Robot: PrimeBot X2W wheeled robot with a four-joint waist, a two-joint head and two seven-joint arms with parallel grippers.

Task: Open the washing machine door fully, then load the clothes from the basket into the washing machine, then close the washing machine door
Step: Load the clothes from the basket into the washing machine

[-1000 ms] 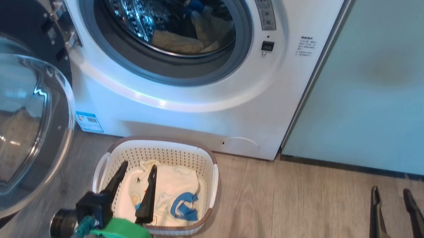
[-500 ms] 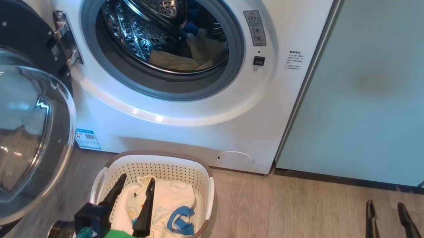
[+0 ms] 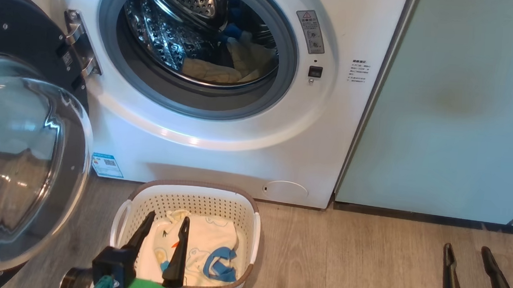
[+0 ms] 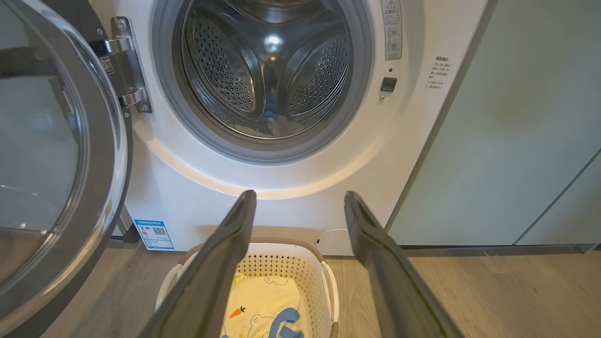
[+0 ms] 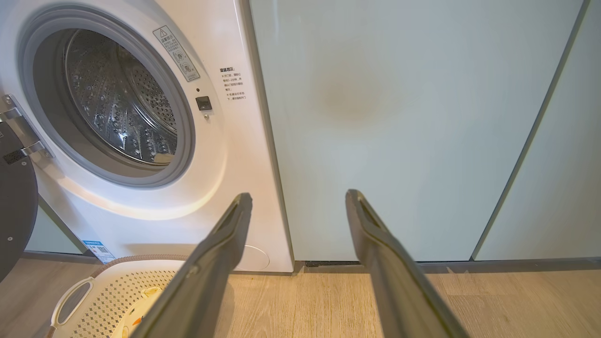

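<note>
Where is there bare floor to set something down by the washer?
Bare floor lies between the basket and the right claw, bordered behind by the washing machine and green cabinet. Crowded: the basket holds clothes by the left claw, the open door close beside it.

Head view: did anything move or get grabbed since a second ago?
Only the camera shifted, so the whole picture slid down and more of the washing machine shows. Nothing was grabbed or dropped. The left gripper still hangs open over the basket, the right gripper stays open above the floor, the clothes lie in the basket, and the washing machine door stays swung open.
</note>
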